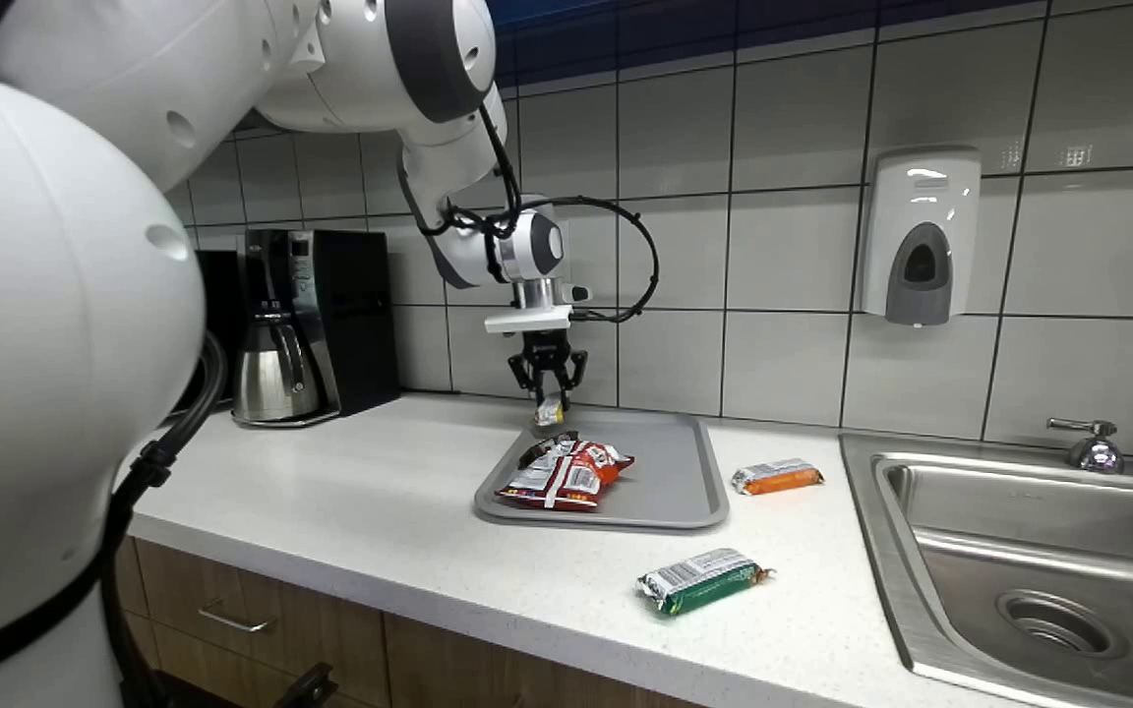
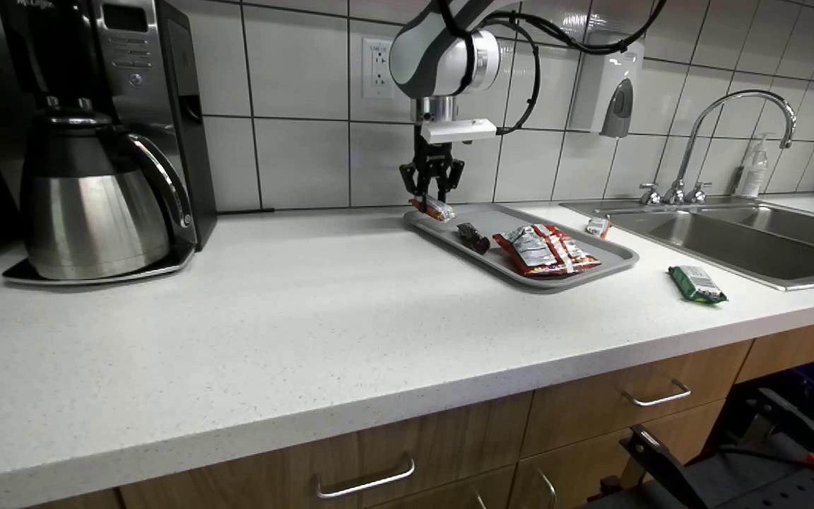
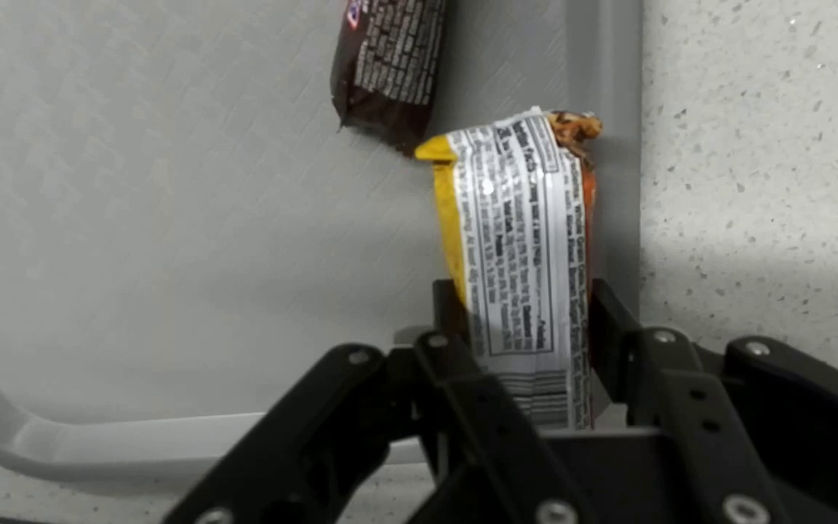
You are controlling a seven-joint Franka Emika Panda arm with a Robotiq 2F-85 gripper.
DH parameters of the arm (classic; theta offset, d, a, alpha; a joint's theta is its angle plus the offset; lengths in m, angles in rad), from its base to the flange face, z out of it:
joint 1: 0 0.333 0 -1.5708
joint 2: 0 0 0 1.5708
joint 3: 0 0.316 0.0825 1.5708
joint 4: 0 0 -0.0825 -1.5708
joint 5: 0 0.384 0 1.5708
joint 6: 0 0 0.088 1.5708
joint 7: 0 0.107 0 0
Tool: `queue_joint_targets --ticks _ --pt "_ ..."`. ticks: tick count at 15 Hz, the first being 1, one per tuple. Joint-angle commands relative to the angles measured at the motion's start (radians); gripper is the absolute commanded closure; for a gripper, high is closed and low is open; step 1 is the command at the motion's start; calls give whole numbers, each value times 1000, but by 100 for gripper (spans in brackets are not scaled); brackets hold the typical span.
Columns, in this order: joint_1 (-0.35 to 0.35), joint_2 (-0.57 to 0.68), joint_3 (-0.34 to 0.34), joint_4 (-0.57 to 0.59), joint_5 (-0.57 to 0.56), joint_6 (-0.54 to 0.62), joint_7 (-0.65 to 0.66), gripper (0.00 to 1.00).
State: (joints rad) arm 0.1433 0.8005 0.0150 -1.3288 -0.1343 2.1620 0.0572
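My gripper [image 1: 552, 395] is shut on a wrapped bar [image 1: 549, 411] with a white label side and yellow and orange edges. In the wrist view the fingers of the gripper [image 3: 524, 306] press the two long sides of the bar [image 3: 517, 233]. In an exterior view the gripper [image 2: 431, 198] holds the bar [image 2: 437, 208] above the back edge of the grey tray [image 2: 502, 215]. A dark brown wrapped bar [image 2: 474, 238] lies on the tray near it, and also shows in the wrist view [image 3: 393, 69]. A red and silver snack bag [image 2: 547, 249] lies on the tray.
An orange wrapped bar [image 1: 778, 477] and a green wrapped bar [image 1: 704, 580] lie on the counter beside the tray. A steel sink [image 1: 871, 551] is beyond them. A coffee maker with a steel carafe [image 2: 99, 219] stands opposite. A soap dispenser [image 1: 924, 236] hangs on the tiled wall.
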Motion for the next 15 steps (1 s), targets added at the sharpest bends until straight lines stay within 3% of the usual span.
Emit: queue_joint_targets --ticks 1,6,7,9,12,15 --pt "11 12 -19 34 26 -41 103 81" --pt "9 18 -39 34 36 -42 179 81" --pt "10 18 -42 33 36 -45 188 31" --pt "9 20 -45 32 37 -45 201 23" --pt "10 22 -47 35 36 -50 212 2" --pt "13 11 -51 24 30 -45 214 0"
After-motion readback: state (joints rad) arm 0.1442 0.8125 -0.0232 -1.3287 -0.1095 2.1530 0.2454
